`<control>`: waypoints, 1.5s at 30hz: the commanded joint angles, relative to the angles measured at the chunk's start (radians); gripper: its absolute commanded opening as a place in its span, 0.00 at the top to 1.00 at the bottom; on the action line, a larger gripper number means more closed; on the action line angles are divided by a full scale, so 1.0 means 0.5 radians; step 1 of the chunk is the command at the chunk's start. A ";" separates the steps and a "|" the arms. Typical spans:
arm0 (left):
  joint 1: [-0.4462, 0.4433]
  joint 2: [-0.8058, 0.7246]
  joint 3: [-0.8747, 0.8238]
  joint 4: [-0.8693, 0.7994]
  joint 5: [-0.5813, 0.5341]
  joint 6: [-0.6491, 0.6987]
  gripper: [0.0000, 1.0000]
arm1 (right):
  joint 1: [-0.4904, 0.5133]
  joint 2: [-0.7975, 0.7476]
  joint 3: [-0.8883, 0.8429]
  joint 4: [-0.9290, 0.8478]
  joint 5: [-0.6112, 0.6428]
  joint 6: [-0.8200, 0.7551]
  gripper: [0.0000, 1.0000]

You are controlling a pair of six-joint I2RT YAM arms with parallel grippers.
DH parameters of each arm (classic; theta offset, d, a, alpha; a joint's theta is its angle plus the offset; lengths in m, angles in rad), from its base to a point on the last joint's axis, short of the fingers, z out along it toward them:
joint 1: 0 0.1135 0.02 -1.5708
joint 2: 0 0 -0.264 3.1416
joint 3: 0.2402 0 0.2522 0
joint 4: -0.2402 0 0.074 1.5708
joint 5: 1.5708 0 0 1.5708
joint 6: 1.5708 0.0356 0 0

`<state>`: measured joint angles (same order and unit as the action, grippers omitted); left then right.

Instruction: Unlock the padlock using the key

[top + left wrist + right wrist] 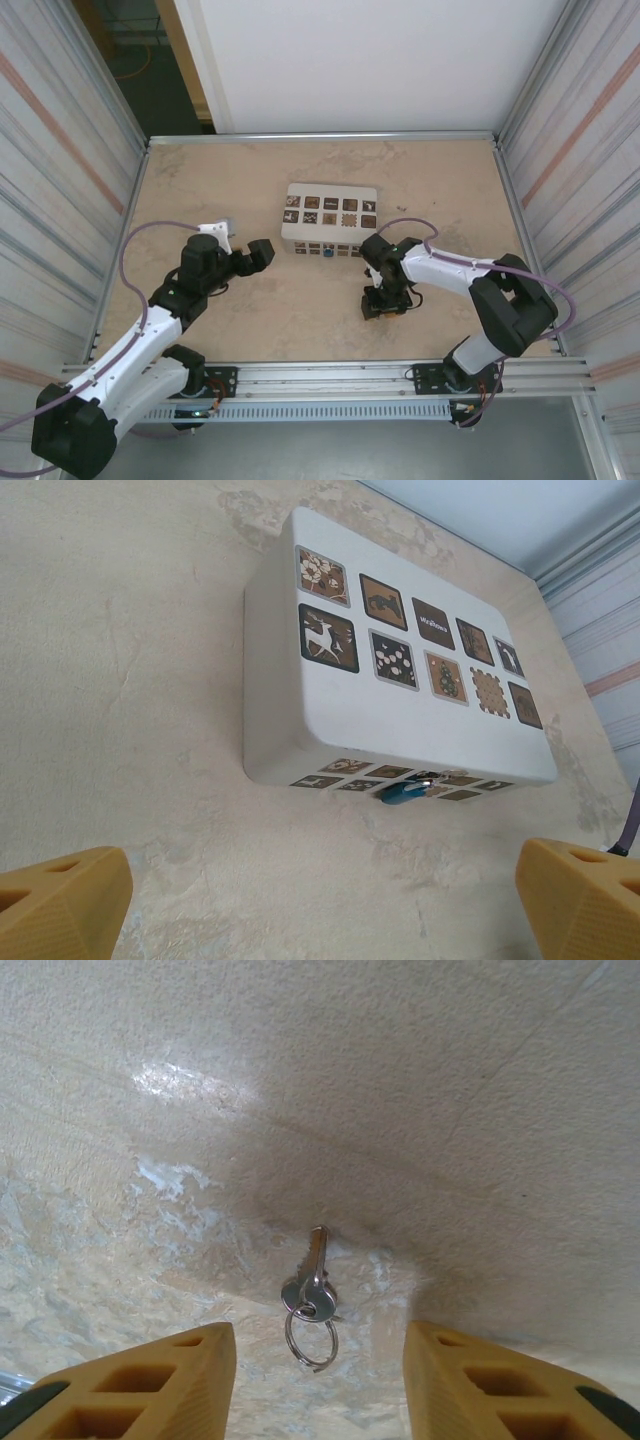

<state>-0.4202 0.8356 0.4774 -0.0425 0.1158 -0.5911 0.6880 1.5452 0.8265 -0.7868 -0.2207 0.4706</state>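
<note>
The tiny blue padlock (pixel 404 791) hangs at the front side of the white box, its thin silvery shackle at the box's edge; from above the padlock (pixel 328 252) is a blue speck. My left gripper (pixel 320 905) is open, a short way to the left of it, its yellow fingers (pixel 60 900) wide apart. A silver key (pixel 314 1278) on a small ring lies flat on the table. My right gripper (pixel 318 1385) stands open just above it, one finger on each side, and the right gripper (pixel 383 305) points down at the table.
The white box with brown square tiles (pixel 330 215) stands mid-table, behind both grippers. Corrugated metal walls close in the left and right sides. A metal rail (pixel 330 375) runs along the near edge, by the arm bases.
</note>
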 commanded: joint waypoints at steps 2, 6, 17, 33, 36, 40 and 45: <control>-0.004 -0.004 -0.019 -0.007 -0.049 0.000 0.01 | 0.017 0.044 0.053 -0.027 0.039 0.014 0.59; -0.005 0.020 -0.010 -0.003 -0.047 0.003 0.01 | 0.017 0.073 0.066 -0.022 0.027 0.011 0.66; -0.003 0.037 -0.007 0.005 -0.048 0.004 0.01 | 0.035 0.124 0.065 -0.043 0.024 0.024 0.80; 0.005 0.010 0.032 -0.028 -0.049 0.026 0.01 | 0.035 0.048 0.034 -0.015 0.134 0.067 1.00; 0.012 -0.007 0.045 -0.032 -0.040 0.021 0.01 | 0.021 -0.047 0.023 0.044 0.142 0.074 1.00; 0.015 -0.029 0.072 -0.029 -0.014 0.006 0.01 | -0.023 -0.208 -0.022 0.182 0.074 0.092 1.00; 0.017 -0.039 0.119 -0.009 0.053 -0.062 0.01 | -0.138 -0.422 -0.093 0.365 -0.080 0.169 1.00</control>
<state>-0.4183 0.8337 0.4950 -0.0555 0.1146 -0.5995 0.6445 1.3903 0.7967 -0.6647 -0.2127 0.5102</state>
